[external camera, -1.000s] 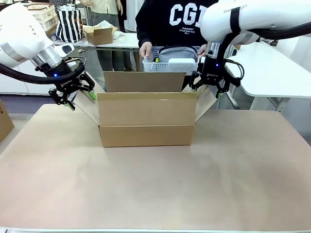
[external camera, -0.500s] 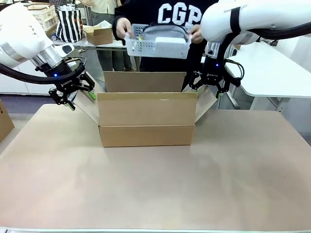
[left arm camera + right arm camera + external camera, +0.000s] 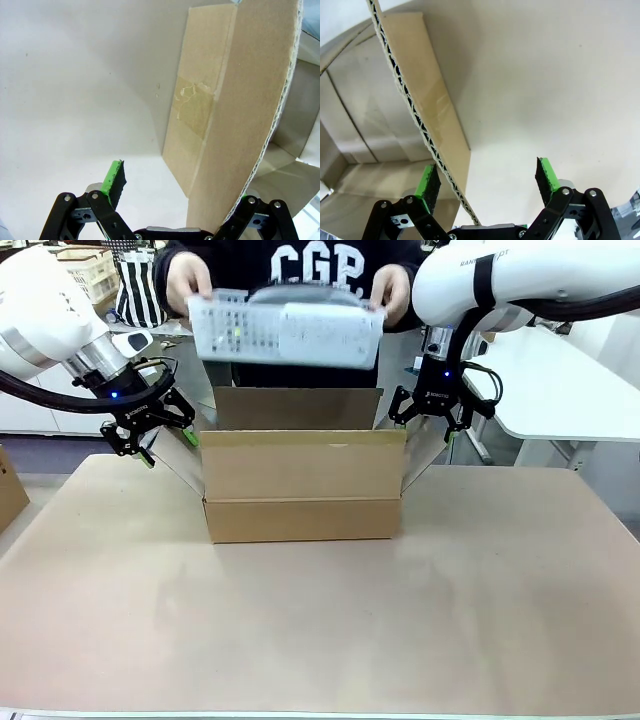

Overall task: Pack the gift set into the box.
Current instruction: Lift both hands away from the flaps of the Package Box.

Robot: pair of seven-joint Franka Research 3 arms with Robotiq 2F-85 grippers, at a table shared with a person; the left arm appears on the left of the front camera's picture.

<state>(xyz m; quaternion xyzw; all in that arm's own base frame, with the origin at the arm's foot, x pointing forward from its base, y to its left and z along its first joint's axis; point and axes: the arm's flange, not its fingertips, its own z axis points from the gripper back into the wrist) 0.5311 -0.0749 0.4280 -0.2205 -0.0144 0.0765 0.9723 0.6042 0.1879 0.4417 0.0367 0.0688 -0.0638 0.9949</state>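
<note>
Observer: Box (image 3: 300,485), where does it sit?

Recorder: Mid-bench (image 3: 320,630), long side toward the robot. All four flaps are open. Near and far flaps stand about upright, and the two side flaps splay outward at a slant.

Observer: Left tool?

Recorder: Left tool (image 3: 168,447) sits at the outer edge of the box's left side flap, spread wide with nothing clamped. In the left wrist view the flap's corrugated edge runs down between the fingers. It lies close against one finger, whose pad is hidden behind the card. The other green pad (image 3: 114,180) stands well apart from the flap, over bare bench.

Observer: Right tool?

Recorder: Right tool (image 3: 422,427) is at the right side flap, also wide open and gripping nothing. In the right wrist view the flap's edge passes between the pads, just beside one pad (image 3: 430,186). Cannot tell whether they touch. The opposite pad (image 3: 546,179) is well clear of the card.

Observer: Anything else in play?

Recorder: A person at the far side holds a white lattice basket (image 3: 285,332) in the air above the far flap. One hand (image 3: 188,280) is at one end, the other hand (image 3: 392,290) at the opposite end. The basket is tilted and motion-blurred, so its contents are unreadable. It is clear of the box and of both tools.
</note>
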